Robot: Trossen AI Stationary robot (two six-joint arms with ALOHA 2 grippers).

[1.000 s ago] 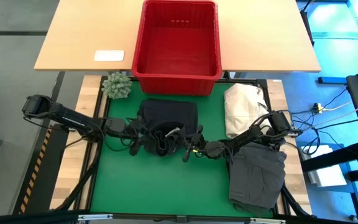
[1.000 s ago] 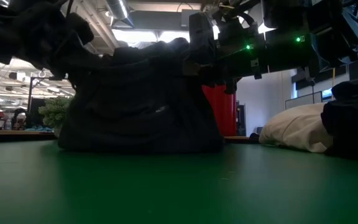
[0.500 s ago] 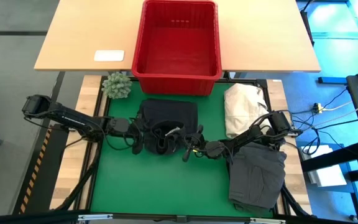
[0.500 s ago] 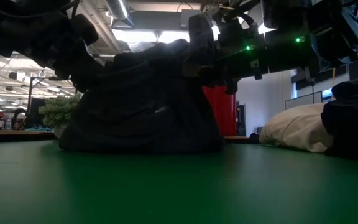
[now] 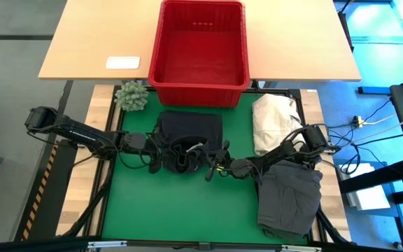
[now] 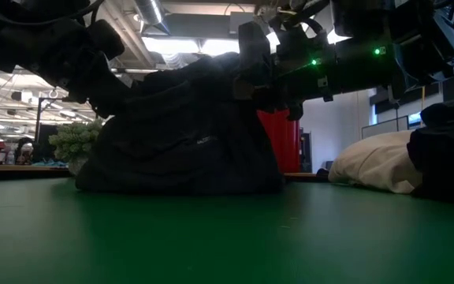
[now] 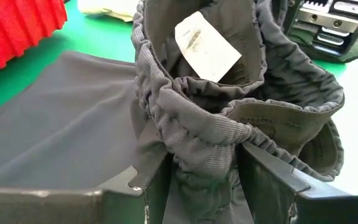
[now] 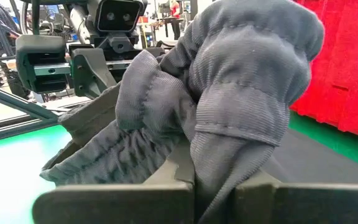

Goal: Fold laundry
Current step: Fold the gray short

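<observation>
1. Change since a second ago: my left gripper (image 5: 158, 150) has slid a little toward the basket (image 5: 199, 49) side of the garment (image 5: 187, 140), and in the low view the cloth's peak now slopes lower on that side; the right gripper (image 5: 210, 168) has not moved.
2. Grip: my left fingers (image 7: 263, 171) stand partly apart with the ribbed waistband bunched between them, grasping the garment; my right gripper is clenched tight on another fold of the same waistband (image 8: 229, 93).
3. Garment: it lies on the green mat (image 5: 180, 210) just in front of the basket, flat at the basket end, lifted into a loop between my two grippers, with a white label (image 7: 207, 45) showing inside.
4. Edges: the basket wall is close behind the garment; a cream heap (image 5: 275, 119) sits in front of the basket's right corner, a grey garment (image 5: 289, 199) farther out from it, and a small plant (image 5: 131, 94) by its left corner.
5. Room: the mat farther out from the basket than the garment is bare green.
</observation>
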